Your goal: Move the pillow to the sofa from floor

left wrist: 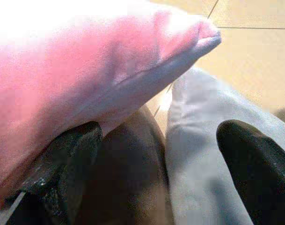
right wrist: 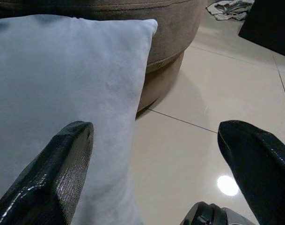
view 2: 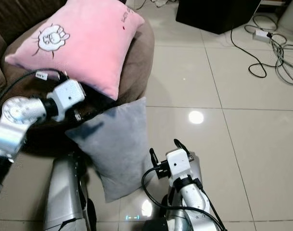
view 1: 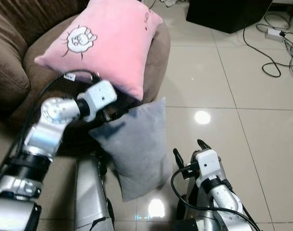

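My right arm is low and nearest me, forearm angled up from the bottom of the head view, right gripper (view 1: 189,150) w/ fingers spread wide, pointing fwd over the tiled floor (view 1: 233,86), just beside the right edge of the grey pillow (view 1: 134,144) but not touching it. Right wrist cam adds what head cams don't: the grey pillow's face fills the space past one finger (right wrist: 53,178), the other finger sits over bare tile, and a light glare spot shows on the floor. Left arm is bent at the elbow and reaches fwd-right, wrist tucked under the lower edge of the pink pillow (view 1: 108,43); from the head I can see the left gripper, pillows partly cover its fingers. Left wrist cam shows the left gripper (left wrist: 161,164) open wide, one finger (left wrist: 67,159) under the pink pillow's edge, other finger (left wrist: 254,164) against the grey pillow, brown sofa (left wrist: 133,173) fabric in between. Grey pillow: plain, soft, rectangular, standing tilted on the floor, top corner leaning on the sofa front. Pink pillow lies up on the sofa seat, white cartoon print on top. Farther off: black cabinet (view 1: 228,14) and cables (view 1: 276,48) on the tiles.
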`<state>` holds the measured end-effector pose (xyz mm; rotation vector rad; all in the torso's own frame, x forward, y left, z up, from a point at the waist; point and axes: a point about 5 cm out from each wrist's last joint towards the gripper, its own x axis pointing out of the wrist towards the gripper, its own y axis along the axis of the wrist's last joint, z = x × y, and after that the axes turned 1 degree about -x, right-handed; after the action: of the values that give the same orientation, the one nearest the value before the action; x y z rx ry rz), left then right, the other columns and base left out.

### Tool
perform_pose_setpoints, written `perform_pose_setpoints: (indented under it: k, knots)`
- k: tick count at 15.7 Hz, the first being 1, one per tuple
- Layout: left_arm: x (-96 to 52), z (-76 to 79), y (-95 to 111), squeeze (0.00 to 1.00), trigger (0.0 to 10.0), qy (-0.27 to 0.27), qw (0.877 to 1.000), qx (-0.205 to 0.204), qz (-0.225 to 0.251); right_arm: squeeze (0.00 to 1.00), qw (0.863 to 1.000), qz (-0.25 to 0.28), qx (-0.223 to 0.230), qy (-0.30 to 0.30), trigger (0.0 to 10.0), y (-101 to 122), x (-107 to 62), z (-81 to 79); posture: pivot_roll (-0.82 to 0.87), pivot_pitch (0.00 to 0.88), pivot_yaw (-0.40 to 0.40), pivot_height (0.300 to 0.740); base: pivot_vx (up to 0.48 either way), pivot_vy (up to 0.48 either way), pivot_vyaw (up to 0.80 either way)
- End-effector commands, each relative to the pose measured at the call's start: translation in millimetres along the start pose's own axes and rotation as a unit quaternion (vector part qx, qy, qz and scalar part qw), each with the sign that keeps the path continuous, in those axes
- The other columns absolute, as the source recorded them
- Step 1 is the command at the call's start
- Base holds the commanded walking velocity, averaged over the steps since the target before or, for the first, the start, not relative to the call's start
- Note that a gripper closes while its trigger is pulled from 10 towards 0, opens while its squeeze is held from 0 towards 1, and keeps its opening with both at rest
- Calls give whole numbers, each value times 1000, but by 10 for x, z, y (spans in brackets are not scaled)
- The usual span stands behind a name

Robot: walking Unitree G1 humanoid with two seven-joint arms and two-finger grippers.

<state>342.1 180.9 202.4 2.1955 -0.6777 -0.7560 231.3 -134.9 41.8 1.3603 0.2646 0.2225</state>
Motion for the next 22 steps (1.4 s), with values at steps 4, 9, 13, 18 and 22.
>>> perform_pose_setpoints:
  k: [4, 9, 13, 18, 22]
  knots:
    - [-95, 8, 33, 0, 10000, -61, 998, 30, -11, 0, 1000, -5, 1, -5, 10000, -5, -20, 4, 29, 216, -9, 429, 0, 0, 0]
    - [-94, 59, 84, 0, 10000, -127, 991, 42, -10, 0, 1000, -2, 0, -6, 10000, 18, 8, -46, 29, 218, -3, 429, 0, 0, 0]
    - [104, 514, -128, 0, 10000, -246, 963, 95, -55, 0, 1000, -4, 1, -8, 10000, 2, 32, -41, 33, 224, 0, 429, 0, 0, 0]
    - [351, 793, -245, 0, 10000, -300, 944, 116, -69, 0, 1000, -6, 3, -11, 10000, -47, -35, -39, 9, 241, 19, 429, 0, 0, 0]
    - [398, 640, -147, 0, 10000, -254, 956, 137, -56, 0, 1000, -14, 4, -24, 10000, -95, -75, -43, -16, 248, 25, 429, 0, 0, 0]
